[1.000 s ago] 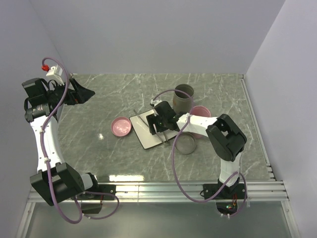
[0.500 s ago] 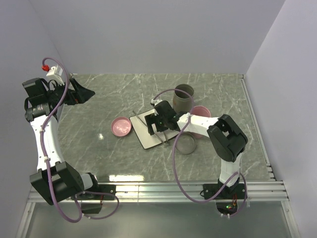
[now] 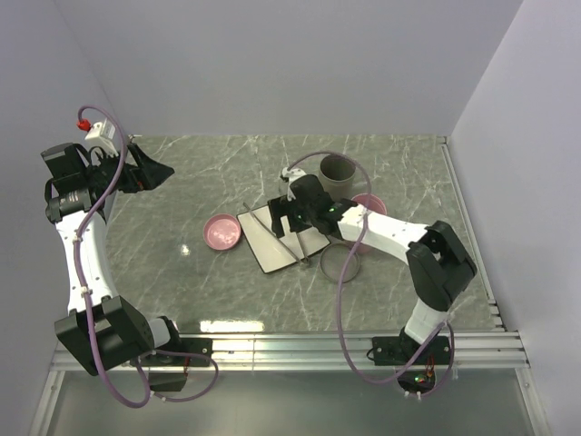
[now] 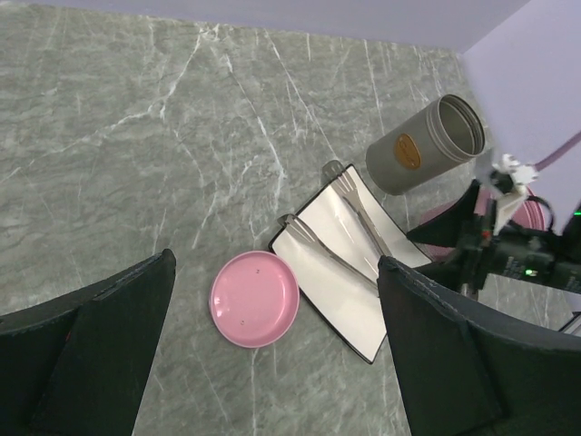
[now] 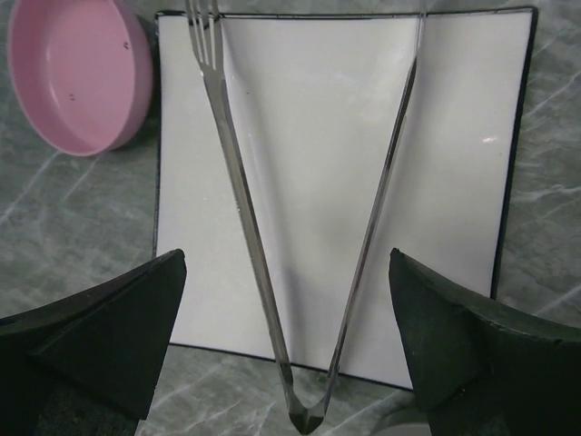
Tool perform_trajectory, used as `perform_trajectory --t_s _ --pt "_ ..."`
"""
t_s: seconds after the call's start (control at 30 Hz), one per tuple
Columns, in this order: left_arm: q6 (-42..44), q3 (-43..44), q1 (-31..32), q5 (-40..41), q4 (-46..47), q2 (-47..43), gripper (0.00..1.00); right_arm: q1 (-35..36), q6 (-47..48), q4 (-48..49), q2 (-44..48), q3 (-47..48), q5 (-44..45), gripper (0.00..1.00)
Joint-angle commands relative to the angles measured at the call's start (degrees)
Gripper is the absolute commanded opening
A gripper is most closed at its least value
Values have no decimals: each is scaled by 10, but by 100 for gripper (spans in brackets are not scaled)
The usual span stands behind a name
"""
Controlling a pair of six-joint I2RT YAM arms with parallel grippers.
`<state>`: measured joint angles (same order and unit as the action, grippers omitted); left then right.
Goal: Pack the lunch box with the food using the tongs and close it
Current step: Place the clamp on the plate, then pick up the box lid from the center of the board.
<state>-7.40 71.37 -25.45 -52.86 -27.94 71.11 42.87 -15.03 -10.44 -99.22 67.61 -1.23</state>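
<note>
Right tool (image 5: 286,259): jaws wide, gripping nothing, above the tongs.
Tongs (image 5: 243,195): lying in a V on the white plate (image 5: 309,109), centre of the overhead view.
Left tool (image 3: 152,170): wide, empty, upper left.
Pink dish (image 5: 77,73): on the counter (image 3: 182,209), just left of the plate.

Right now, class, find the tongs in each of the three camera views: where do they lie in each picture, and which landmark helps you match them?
Top external: the tongs lie near the centre, on the white plate.
Left wrist: tongs right of centre, on the plate.
Right wrist: tongs fill the middle as a V, joint at the bottom.
Shared landmark: the pink dish beside the plate.
</note>
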Motion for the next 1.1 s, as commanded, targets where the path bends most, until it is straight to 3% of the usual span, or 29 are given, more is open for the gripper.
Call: perform_trajectory --t_s 0.0,0.1,0.33,0.53,0.67,0.87,1.07 --pt "15 24 1 4 -7 -11 99 -1 13 -10 64 36 11 100" --pt "26 30 1 7 -32 -4 99 -6 26 -27 105 51 9 100" --pt "200 37 1 -10 -158 25 100 -30 91 -89 205 72 -9 100" --pt "306 4 1 -22 -209 41 99 -103 141 -166 274 67 -136 100" --pt "362 -15 1 -39 -222 33 100 -153 268 -226 337 21 -237 100" --pt "439 -75 37 -5 -195 -4 99 -187 376 -314 416 -27 -270 100" --pt "684 -170 117 83 -193 -14 93 -200 381 -342 425 -34 -289 100"
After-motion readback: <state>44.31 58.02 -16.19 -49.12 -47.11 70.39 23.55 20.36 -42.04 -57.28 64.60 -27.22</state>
